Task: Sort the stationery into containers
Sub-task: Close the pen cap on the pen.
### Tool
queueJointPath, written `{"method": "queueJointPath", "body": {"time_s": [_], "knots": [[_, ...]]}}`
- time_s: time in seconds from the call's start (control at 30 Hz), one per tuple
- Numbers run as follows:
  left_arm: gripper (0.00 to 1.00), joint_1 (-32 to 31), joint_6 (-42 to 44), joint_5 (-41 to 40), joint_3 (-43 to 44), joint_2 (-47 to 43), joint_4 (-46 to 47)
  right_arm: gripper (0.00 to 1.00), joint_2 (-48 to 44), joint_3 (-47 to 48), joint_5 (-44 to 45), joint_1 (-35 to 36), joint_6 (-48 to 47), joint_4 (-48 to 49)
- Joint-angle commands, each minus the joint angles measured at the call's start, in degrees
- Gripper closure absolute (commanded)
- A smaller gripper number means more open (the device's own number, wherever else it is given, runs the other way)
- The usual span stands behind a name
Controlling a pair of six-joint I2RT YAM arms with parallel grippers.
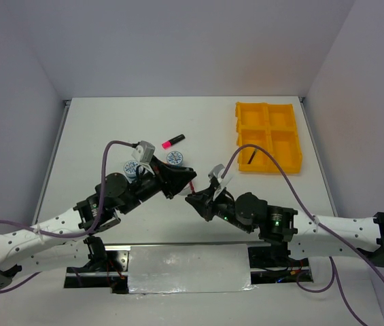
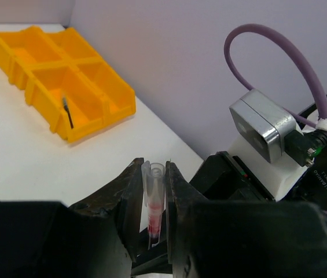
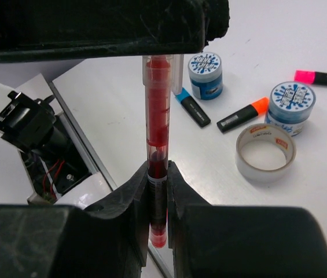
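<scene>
A red pen [image 3: 157, 116] is held above the table between both arms. My left gripper [image 2: 154, 174] is shut on its clear capped end [image 2: 154, 194]. My right gripper [image 3: 158, 174] is shut on the barrel near the other end. In the top view the two grippers [image 1: 178, 180] [image 1: 195, 199] meet at mid-table. The yellow tray [image 1: 268, 136] stands at the far right, with a thin black pen [image 2: 67, 111] in one near compartment. On the table lie pink [image 3: 322, 77], orange [image 3: 242, 115] and blue [image 3: 189, 106] highlighters, two blue-white jars [image 3: 205, 68] [image 3: 292, 98] and a silver tape ring [image 3: 265, 152].
The left arm's purple cable [image 1: 113, 146] loops over the jars, and the right arm's cable [image 1: 273, 163] arcs over the tray's near edge. A metal plate [image 1: 188, 268] lies between the arm bases. Walls close in the table on three sides.
</scene>
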Motion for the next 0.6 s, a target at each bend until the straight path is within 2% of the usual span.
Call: {"method": "queueJointPath", "body": {"time_s": [0.0, 0.2, 0.4, 0.57], "knots": [[1.00, -1.0, -0.9, 4.8, -4.5, 2.6, -7.4, 1.00, -1.0, 10.5, -1.0, -2.3, -4.0, 11.2], [1.00, -1.7, -2.2, 5.0, -9.8, 1.7, -3.5, 1.00, 0.7, 17.1, -1.8, -5.6, -3.7, 8.5], [1.00, -4.4, -3.7, 4.9, -13.9, 5.4, 0.3, 1.00, 3.5, 24.5, -10.4, -14.2, -0.7, 6.0], [1.00, -6.7, -5.1, 5.4, -17.7, 8.4, 7.2, 1.00, 6.5, 30.2, -14.1, -17.7, 1.7, 4.6]]}}
